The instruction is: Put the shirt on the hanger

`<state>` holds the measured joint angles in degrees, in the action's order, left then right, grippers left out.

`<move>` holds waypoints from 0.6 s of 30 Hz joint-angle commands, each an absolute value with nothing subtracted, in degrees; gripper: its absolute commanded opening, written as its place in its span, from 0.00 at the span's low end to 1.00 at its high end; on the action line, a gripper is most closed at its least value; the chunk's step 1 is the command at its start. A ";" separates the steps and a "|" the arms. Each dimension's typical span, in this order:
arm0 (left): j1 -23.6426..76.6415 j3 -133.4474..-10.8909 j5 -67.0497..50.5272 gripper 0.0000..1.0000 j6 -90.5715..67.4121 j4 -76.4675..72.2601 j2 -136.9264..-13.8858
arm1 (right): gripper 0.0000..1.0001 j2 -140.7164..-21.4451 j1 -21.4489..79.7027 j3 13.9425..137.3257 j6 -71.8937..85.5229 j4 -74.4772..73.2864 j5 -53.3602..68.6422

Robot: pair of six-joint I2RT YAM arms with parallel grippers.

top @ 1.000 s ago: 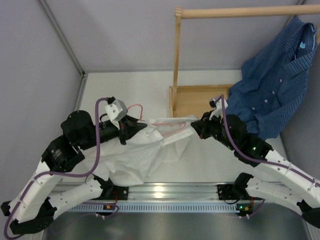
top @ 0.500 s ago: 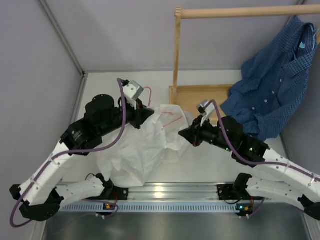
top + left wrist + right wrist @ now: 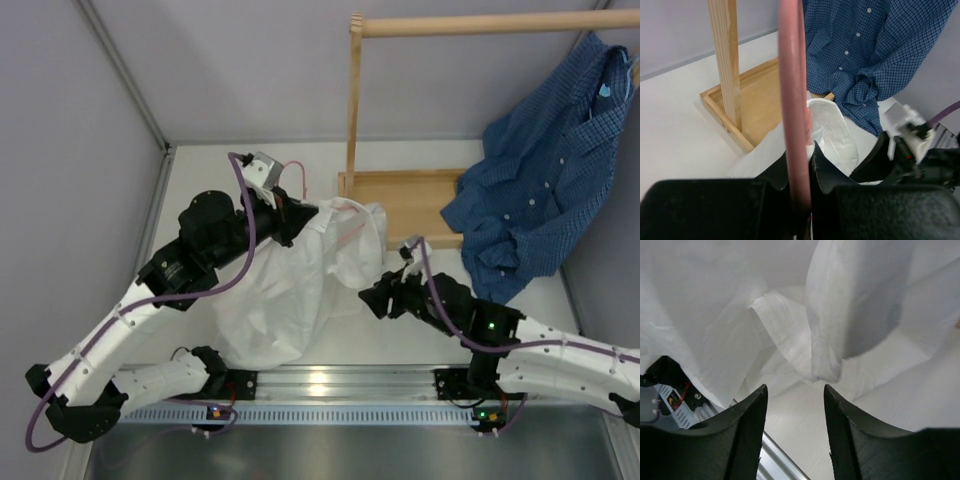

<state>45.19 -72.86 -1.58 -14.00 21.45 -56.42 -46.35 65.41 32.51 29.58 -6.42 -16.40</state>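
My left gripper point(image 3: 800, 167) is clamped tight on the pink wire hanger point(image 3: 791, 90). In the left wrist view the wire runs straight up between the closed fingers. From the top camera I see that gripper point(image 3: 287, 214) raised over the table point(image 3: 225, 170), with the hanger's hook point(image 3: 296, 172) looping out behind it.

The white shirt point(image 3: 285, 290) hangs bunched from the left gripper and spills down toward the near edge of the table. Bits of pink wire show at the top of the cloth, but I cannot tell how much of the hanger sits inside the shirt. The collar point(image 3: 832, 132) curls up just past my left fingers.

My right gripper point(image 3: 795, 390) is about half open with nothing between its fingers. Folds of white cloth fill its wrist view just ahead. From above it point(image 3: 370, 298) sits right at the shirt's lower right edge.

Behind stand the wooden rail point(image 3: 480, 24) and its base tray point(image 3: 400, 200). A blue checked shirt point(image 3: 540, 170) hangs from the rail at the right.
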 commanded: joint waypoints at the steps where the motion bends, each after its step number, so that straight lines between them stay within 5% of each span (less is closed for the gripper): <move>1: 44.65 -69.45 -1.05 0.00 -13.02 13.89 -53.53 | 0.49 -33.72 66.27 32.69 30.49 -15.32 -21.88; 7: 44.65 -57.34 -23.78 0.00 -9.22 4.59 -50.72 | 0.54 -21.98 66.27 42.15 27.26 -30.21 -20.22; 11: 44.65 -52.74 -41.08 0.00 -13.43 -4.91 -51.59 | 0.54 -29.16 66.27 52.43 21.11 -33.65 -15.15; 18: 45.26 -54.49 -52.38 0.00 -16.35 -7.03 -57.21 | 0.48 -41.56 66.27 65.21 11.79 -30.51 -0.54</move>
<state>44.88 -52.49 -42.59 -14.31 1.04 -56.40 -38.85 65.52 61.60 17.45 -29.63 -8.32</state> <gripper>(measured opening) 0.115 0.488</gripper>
